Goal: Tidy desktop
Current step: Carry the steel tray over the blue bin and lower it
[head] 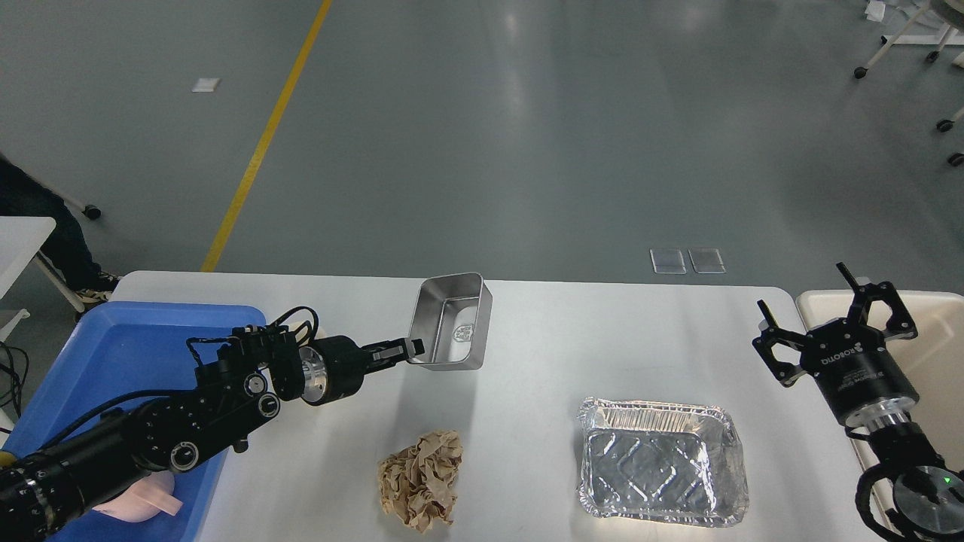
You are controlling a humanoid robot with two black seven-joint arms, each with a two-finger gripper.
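here, the desktop spans the lower half of the head view and serves as the landmark for all positions below.

left gripper: it extends from the left edge toward the middle of the desktop. its fingers are pressed onto the near rim of a steel tin, pinching it. the tin is tilted, its open side facing the camera, with a small stamped mark on its inner base. the tin is held above the desktop, not touching it.

right gripper: it hangs over the right edge of the desktop, near the cream bin. its fingers are spread wide and hold nothing.

items on the desktop:
- a foil tray lies flat on the near right part, open side up.
- a paper wad, brown and crumpled, lies on the near middle part, left of the foil tray and well apart from it.

items beside the desktop:
- a blue tray sits at the left end, under the left arm. a pink object lies in its near corner, partly hidden by the arm.
- the cream bin stands just past the right end.

beyond the far edge of the desktop lies a grey floor with a yellow line.
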